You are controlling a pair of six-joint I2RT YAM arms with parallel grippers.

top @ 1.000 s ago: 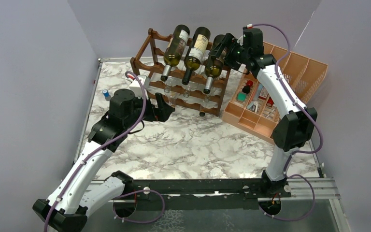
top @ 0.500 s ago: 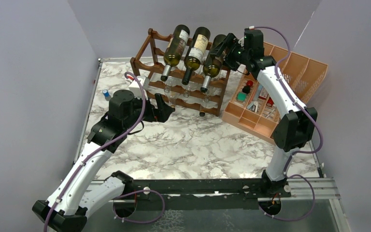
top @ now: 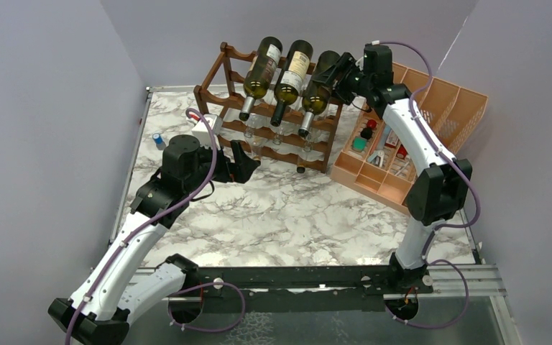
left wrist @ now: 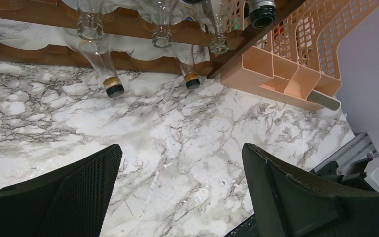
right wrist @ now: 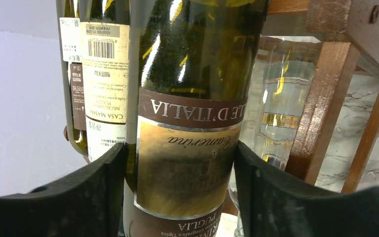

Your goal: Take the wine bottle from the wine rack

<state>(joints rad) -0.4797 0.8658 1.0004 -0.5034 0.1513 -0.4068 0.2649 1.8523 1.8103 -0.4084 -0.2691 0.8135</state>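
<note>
Marble bench (top: 295, 208), wine rack (top: 223, 52): right pincer (right wrist: 180, 150) grips wine bottle (right wrist: 192, 74) mid-label; prob. heavy, slick, fragile. Left pincer (left wrist: 180, 153) open.

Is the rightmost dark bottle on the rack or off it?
On it: the bottle lies tilted, neck down, across the wine rack's top rails, with the right gripper straddling its labelled body.

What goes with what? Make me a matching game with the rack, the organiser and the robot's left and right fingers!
1. rack
2. organiser
3. left fingers
4. right fingers

a. peach-orange
b. closed on a bottle
c. dark brown
d. wide apart above the table

Pairs: 1-c, 2-a, 3-d, 4-b
</note>
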